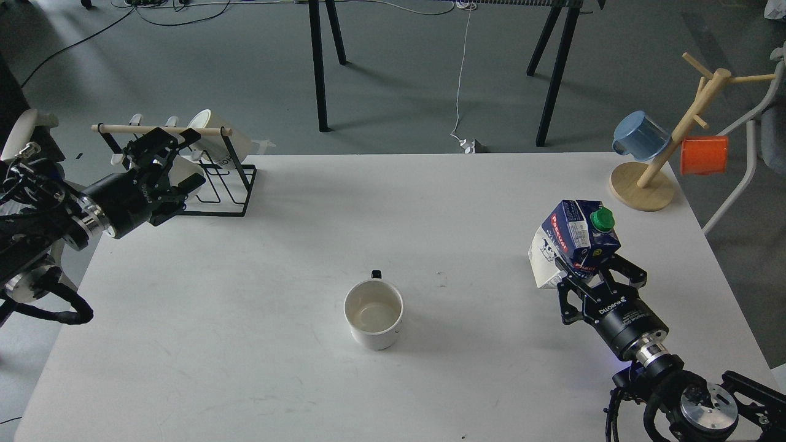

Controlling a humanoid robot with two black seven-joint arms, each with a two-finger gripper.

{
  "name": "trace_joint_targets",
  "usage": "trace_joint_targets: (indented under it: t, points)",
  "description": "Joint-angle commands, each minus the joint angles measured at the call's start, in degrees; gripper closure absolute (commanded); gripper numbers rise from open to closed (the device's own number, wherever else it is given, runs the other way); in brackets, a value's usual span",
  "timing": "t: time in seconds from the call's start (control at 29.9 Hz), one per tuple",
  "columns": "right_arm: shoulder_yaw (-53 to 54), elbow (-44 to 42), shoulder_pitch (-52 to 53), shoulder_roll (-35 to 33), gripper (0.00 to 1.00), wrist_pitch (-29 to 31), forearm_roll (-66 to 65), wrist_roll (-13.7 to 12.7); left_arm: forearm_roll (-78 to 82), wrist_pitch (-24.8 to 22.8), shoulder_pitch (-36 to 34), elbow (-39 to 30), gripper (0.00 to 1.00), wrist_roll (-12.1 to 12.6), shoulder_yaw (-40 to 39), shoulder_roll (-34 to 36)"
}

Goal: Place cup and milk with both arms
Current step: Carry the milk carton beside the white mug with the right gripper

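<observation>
The cream-white cup [373, 313] stands upright near the middle of the white table [430, 202], its black handle pointing away from me; its face drawing is hidden. My right gripper [589, 273] is shut on the lower part of the blue and white milk carton [574, 236] with its green cap. It holds the carton tilted, to the right of the cup. My left gripper [175, 162] is open and empty at the back left, right in front of the mug rack.
A black wire rack [230, 184] with a wooden bar holds white mugs [218, 144] at the back left corner. A wooden mug tree [645, 184] with a blue cup [640, 136] and an orange cup [704, 155] stands at the back right corner.
</observation>
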Motion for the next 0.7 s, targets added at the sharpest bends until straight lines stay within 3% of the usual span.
trace_joint_targets:
  t: [0.0,0.2,0.67]
  points:
    - [-3.43,-0.67,2.65,5.62,0.66,0.02,-2.58,0.02,0.08,0.00,0.02,0.08,0.01,0.00,-0.01,0.14]
    - [-5.89,-0.31,2.48,12.58,0.66,0.02,-5.48,0.02,0.08,0.00,0.02,0.08,0.01,0.00,-0.01,0.05]
    - [-6.16,-2.60,-0.42,15.13,0.66,0.02,-6.89,0.02,0.00,0.00,0.10,0.52,0.01,0.00,0.08,-0.13]
